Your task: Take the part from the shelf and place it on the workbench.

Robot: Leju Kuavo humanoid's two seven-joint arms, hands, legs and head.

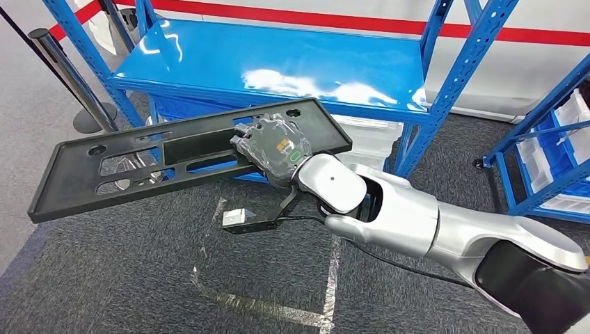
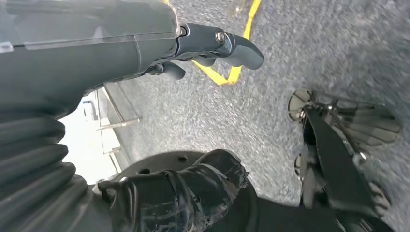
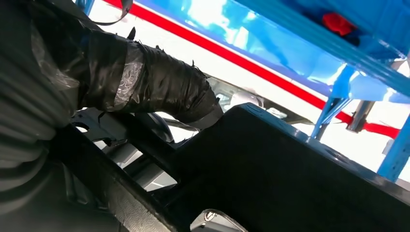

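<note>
Silver and smooth, the right arm [image 1: 417, 223] came in from the lower right of the head view and reached forward over grey carpet [image 1: 139, 278]. Pale worn tape marks [image 1: 278, 306] lay on that floor beneath the forearm. At the arm's end the right hand [image 1: 275, 149] gripped the part [image 1: 139, 167] — a long, flat black plastic panel with several rectangular cut-outs and a raised rim. The hand held it along the near long edge, toward the panel's right end, its fingers curled over the rim; in the right wrist view the taped dark thumb [image 3: 159, 87] lay across the top of the panel [image 3: 300, 174]. The panel was lifted clear of everything, tilted so that its left end hung lower, and it stretched away to the left in the air in front of the shelf.

Beyond the part stood the blue metal shelf [image 1: 271, 66], its glossy top board bare and catching bright reflections, with perforated blue uprights at each side. A second blue rack [image 1: 549, 160] holding pale bins stood at the right edge. Farther back ran a white wall with a red stripe [image 1: 389, 24].

In the left wrist view the left hand [image 2: 145, 72] hung above the carpet — fingers loosely curled, holding nothing.
</note>
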